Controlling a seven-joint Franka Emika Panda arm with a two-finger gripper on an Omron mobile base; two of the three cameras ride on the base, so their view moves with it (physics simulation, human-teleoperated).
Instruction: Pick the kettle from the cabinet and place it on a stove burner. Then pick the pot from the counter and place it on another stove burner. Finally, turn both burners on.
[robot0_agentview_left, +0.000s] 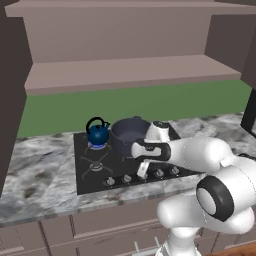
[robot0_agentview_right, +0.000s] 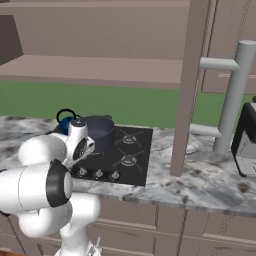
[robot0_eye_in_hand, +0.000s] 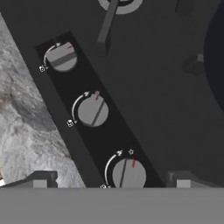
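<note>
So at this point the thing to handle was really a knob (robot0_eye_in_hand: 128, 174), the nearest one in the hand view, sitting between the two fingertips (robot0_eye_in_hand: 40, 179) of the gripper (robot0_eye_in_hand: 111, 183), whose jaws were spread wide with nothing in them. My guess is the knobs were small, stiff, smooth metal discs, so probably a bit slippery: you'd want to pinch across the raised grey bar on the face and twist, not grab the round edge. Nothing fragile about them.

Three knobs showed in the hand view, in a diagonal row on the cooktop (robot0_eye_in_hand: 148, 87); from the left base view I counted five along the front edge.

The kettle (robot0_agentview_left: 98, 133) was sitting on the back-left burner with a blue ring under it, so that one looked lit to me. Looked light, rigid and glossy; its looped black handle on top would be the obvious place to hold it. The pot (robot0_agentview_left: 129, 134) was just beside it on the next burner, touching or nearly, I couldn't tell. It looked wider and heavier, small handles at the rim to grip. Couldn't see a flame under it.

One kettle, one pot, one arm. Free burners: one front-left (robot0_agentview_left: 96, 166) and two on the right side (robot0_agentview_right: 128, 150).

Marble counter (robot0_agentview_left: 40, 180) all around, and the cabinet (robot0_agentview_left: 130, 72) shelf above.
</note>
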